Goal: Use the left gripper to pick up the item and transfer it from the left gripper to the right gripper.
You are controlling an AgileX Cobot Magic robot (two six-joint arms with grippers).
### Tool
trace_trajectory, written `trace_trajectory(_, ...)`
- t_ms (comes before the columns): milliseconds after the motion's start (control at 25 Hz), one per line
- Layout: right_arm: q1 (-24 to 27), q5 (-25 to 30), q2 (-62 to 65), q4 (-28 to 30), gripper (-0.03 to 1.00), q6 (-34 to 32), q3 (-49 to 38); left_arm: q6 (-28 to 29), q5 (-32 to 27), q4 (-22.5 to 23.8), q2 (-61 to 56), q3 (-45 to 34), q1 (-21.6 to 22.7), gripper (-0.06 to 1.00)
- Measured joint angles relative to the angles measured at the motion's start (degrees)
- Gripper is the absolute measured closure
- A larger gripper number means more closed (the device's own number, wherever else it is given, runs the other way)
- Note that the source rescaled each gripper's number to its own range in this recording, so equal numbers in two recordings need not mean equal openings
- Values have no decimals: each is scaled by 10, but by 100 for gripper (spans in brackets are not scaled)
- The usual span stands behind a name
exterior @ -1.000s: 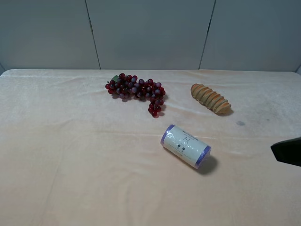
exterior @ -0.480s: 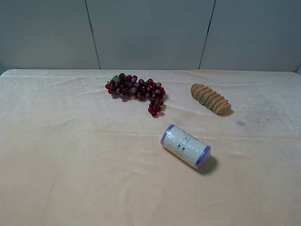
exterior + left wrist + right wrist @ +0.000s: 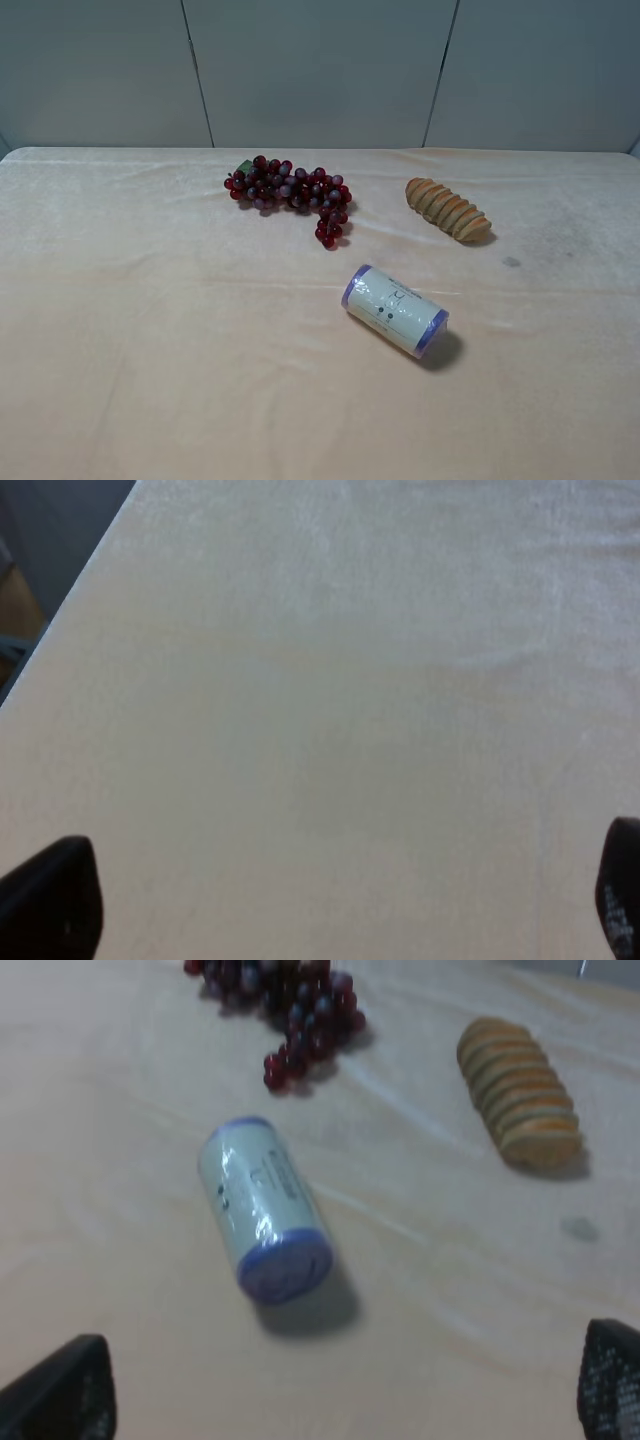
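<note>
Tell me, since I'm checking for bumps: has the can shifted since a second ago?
No. The can lies on its side at the same spot, the same gap below the grape bunch.

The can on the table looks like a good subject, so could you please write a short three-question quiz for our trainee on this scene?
1. True or false: the can stands upright.
2. Which lies nearest the can: A the grapes, B the bread, C a cup?
3. What is between the tips of the left gripper?

Key:
1. False; it lies on its side.
2. A.
3. Only bare table; the jaws are wide apart and hold nothing.
</note>
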State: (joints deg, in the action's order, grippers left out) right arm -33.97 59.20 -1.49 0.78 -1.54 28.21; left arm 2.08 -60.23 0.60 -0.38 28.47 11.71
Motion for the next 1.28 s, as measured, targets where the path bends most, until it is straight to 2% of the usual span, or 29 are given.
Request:
trace_trajectory(400, 0, -4, 0, 0, -3, -2, 0, 0, 0, 0, 0, 0, 0, -3)
trace_trajectory(520, 17, -5, 1, 0, -3, -2, 0, 0, 0, 0, 0, 0, 0, -3)
trace_trajectory(640, 75, -6, 2, 0, -3, -2, 0, 0, 1, 0, 0, 0, 0, -3)
trace_trajectory(1000, 310, -8, 17, 0, -3, -2, 0, 0, 1, 0, 0, 0, 0, -3)
trace_trajectory(1120, 359, -8, 18, 0, -3, -2, 0, 0, 1, 0, 0, 0, 0, -3)
trace_trajectory(1280, 371, -8, 18, 0, -3, -2, 0, 0, 1, 0, 0, 0, 0, -3)
